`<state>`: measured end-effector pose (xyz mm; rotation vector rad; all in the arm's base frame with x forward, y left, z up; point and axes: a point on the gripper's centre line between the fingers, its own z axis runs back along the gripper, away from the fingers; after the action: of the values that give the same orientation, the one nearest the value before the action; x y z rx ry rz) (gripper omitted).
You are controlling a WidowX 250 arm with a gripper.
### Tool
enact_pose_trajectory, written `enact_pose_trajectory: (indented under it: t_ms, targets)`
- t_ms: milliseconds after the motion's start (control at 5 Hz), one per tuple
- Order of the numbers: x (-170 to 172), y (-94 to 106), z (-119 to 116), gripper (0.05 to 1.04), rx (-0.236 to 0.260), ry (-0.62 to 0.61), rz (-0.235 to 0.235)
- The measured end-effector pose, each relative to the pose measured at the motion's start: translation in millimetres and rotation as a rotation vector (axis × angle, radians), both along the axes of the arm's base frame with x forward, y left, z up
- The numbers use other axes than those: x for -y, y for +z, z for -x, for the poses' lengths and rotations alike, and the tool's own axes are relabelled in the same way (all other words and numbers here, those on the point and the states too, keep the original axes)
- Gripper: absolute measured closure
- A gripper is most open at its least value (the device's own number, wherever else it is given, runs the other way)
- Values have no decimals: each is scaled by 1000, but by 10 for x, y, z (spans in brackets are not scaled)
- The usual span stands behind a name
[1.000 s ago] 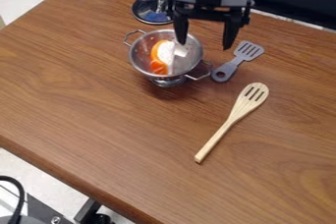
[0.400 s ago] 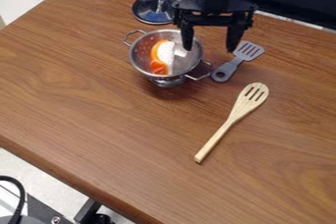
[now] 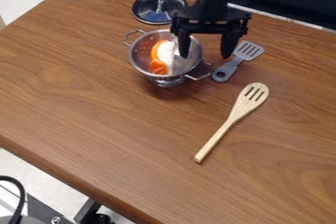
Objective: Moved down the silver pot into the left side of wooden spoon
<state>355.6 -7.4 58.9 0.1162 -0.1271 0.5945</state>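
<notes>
You find the silver metal colander-style pot with two wire loop handles [image 3: 148, 61] upright on its foot on the brown wood-grain table [image 3: 98, 120]. Use this pot as your reference; directions are as you see them in the camera view. Inside it sits an orange-and-white toy food piece [image 3: 158, 65]. The black two-finger gripper [image 3: 205, 56] hangs over the pot's right side: one finger overlaps the bowl in your view, the other stands beyond its right rim. Its jaws are spread wide, and you see nothing clamped between them. Above the pot lies the round silver lid [image 3: 146, 3] (its surface shows a blue reflection). Just beside the pot's right handle rests the gray slotted spatula [image 3: 223, 72], angled up and right. To the pot's lower right, apart from it, lies the pale slotted wooden spoon [image 3: 228, 122], bowl end upward.
</notes>
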Motion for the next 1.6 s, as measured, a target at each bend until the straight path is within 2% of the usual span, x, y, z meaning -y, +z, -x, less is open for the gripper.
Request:
enact_pose_trajectory:
  t_ms: [200, 600, 800, 1000, 1200, 1400, 1600]
  targets:
    - [0, -52, 49, 247, -7, 34, -19]
    - [-17, -78, 71, 804, -1, 61, -33]
    - [-39, -72, 76, 916, 0, 77, -52]
    - [-56, -50, 105, 949, -6, 76, -62]
    - [-76, 13, 132, 1001, -44, 64, -90]
    - [-75, 98, 159, 1021, -78, 61, -148]
    - [-86, 122, 260, 1022, -150, 23, -185]
